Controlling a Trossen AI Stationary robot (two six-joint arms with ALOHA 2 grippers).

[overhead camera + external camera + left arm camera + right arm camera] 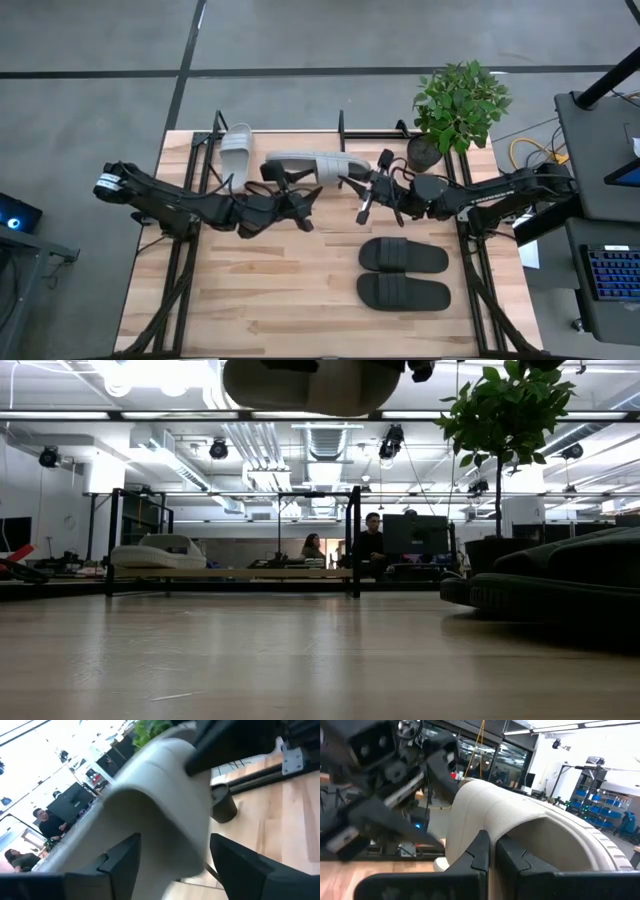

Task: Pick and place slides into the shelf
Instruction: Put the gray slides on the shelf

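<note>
A light grey slide (pixel 318 164) hangs in the air between the two arms, just in front of the shelf (pixel 340 131) at the 12 o'clock edge of the tabletop (pixel 280 290). Its long side runs from 9 o'clock to 3 o'clock, the same way the shelf runs.

The right end effector (pixel 362 186) is pinched tight on the slide's strap at the 3 o'clock end. The left end effector (pixel 285 182) is at the 9 o'clock end with its fingers spread apart on either side of the strap, so it looks like it is not holding on. I think the right arm is carrying the slide alone.

The shelf lies toward 12 o'clock from the slide, very near. The slide needs to go that way and set down.

The other light grey slide (pixel 236 148) already sits in the shelf at its 9 o'clock end, pointing toward 12 o'clock. The free space is beside it, toward 3 o'clock. A potted plant (pixel 458 108) stands at the shelf's 3 o'clock end and could get bumped. Two black slides (pixel 403 273) wait near 5 o'clock, side by side.
</note>
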